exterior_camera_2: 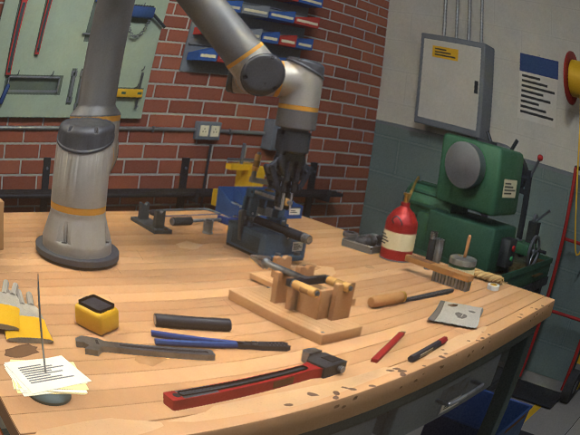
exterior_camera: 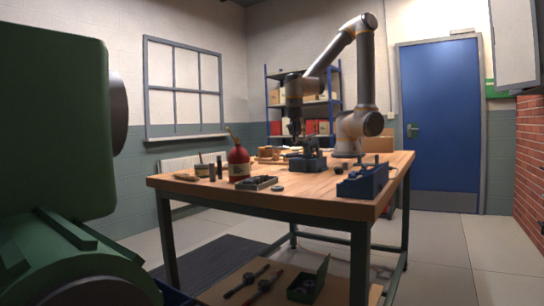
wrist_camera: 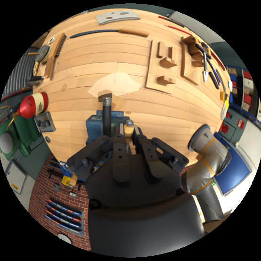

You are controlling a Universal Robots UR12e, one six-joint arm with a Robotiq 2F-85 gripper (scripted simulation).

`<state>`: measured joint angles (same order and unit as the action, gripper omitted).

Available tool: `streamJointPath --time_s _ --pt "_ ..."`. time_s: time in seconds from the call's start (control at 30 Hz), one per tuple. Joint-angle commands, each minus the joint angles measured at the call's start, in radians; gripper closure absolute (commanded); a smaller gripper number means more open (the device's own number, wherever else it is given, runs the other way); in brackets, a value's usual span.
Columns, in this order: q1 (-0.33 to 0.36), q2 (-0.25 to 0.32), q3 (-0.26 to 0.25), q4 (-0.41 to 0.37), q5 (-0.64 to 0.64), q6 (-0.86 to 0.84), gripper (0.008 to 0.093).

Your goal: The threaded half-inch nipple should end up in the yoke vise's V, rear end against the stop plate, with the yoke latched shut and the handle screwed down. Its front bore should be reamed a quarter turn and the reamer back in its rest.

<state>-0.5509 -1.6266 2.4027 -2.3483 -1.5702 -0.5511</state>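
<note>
The dark threaded nipple [wrist_camera: 106, 114] [exterior_camera_2: 286, 232] lies in the blue yoke vise [wrist_camera: 107, 126] [exterior_camera_2: 262, 229] [exterior_camera: 308, 159], its threaded front end sticking out over the bench toward the wooden rest. The vise's yellow-ended handle [wrist_camera: 128, 130] is gripped by my closed gripper [wrist_camera: 128, 132] [exterior_camera_2: 286, 187], which comes straight down on the vise. The reamer [exterior_camera_2: 300, 281] [wrist_camera: 204, 65], with yellow grips, lies in its wooden rest [exterior_camera_2: 311, 295] in front of the vise. I cannot tell whether the yoke is latched.
A small grey tray [wrist_camera: 43, 121] holds fittings beside a red oil can [exterior_camera_2: 398, 232] [wrist_camera: 32, 106]. A wire brush [exterior_camera_2: 440, 271], file [exterior_camera_2: 407, 296], red pipe wrench [exterior_camera_2: 253, 379], pliers and a black pipe piece [exterior_camera_2: 192, 322] lie on the front bench. The arm's base [exterior_camera_2: 77, 187] stands left.
</note>
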Motion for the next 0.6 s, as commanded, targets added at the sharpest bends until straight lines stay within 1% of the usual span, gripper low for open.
streamJointPath --time_s 0.0,0.57 --pt "-0.001 0.000 0.001 -0.001 -0.001 0.000 0.0934" --pt "-0.006 0.004 0.015 -0.019 -0.001 -0.006 0.0934"
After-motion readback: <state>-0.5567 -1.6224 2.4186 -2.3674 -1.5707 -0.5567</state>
